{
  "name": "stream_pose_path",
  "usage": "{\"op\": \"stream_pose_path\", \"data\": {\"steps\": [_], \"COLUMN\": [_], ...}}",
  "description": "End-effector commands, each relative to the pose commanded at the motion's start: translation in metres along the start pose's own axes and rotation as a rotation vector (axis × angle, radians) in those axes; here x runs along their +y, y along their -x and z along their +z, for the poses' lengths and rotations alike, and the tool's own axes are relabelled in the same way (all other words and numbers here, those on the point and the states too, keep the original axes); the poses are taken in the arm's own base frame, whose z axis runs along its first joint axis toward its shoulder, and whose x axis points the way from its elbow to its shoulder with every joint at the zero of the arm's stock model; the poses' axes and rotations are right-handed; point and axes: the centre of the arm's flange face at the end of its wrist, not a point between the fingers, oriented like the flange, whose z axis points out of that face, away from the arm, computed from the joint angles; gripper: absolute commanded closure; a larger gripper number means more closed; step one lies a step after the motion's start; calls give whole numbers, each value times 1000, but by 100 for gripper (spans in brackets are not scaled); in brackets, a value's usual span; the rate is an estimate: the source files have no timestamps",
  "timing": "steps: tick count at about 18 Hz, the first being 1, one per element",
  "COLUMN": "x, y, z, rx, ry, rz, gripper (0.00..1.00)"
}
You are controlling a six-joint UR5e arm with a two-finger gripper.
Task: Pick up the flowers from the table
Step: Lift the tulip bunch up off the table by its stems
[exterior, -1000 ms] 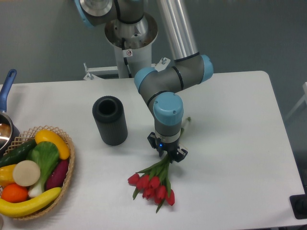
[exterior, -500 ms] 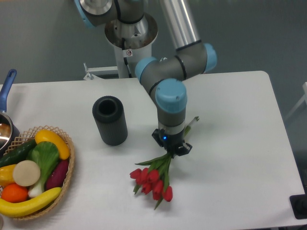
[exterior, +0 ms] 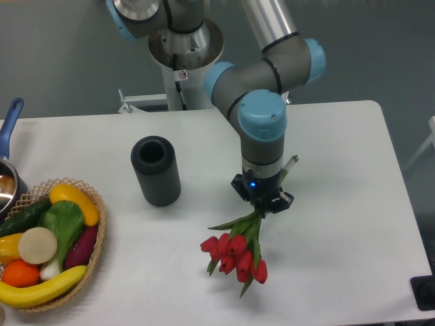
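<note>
While the lift runs, camera view: gripper [exterior: 264, 203] pinched shut on the stems.
Flowers [exterior: 238, 250]: hanging bud-down from the fingers, over the near middle of the table [exterior: 340, 170]; whether the buds clear it, I cannot tell.
Lift: rise straight and slowly, grip firm, so thin stems don't slip.
Hazard: black cylinder [exterior: 155, 170], left, well apart.

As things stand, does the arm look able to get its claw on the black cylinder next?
Probably not right away: the claw is shut on the flowers. The path to the black cylinder looks open, with only bare table between them.
</note>
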Motion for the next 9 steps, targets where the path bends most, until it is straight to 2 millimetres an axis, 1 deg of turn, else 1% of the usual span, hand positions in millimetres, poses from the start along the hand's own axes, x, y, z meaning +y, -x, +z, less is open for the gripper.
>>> {"op": "stream_pose_path", "data": {"steps": [5,9], "x": [-3,-5], "y": [11,13], "z": [-20,-23], "rx": [55,81], "ry": [33,47], "rz": [2,10], "gripper": [100,100]}}
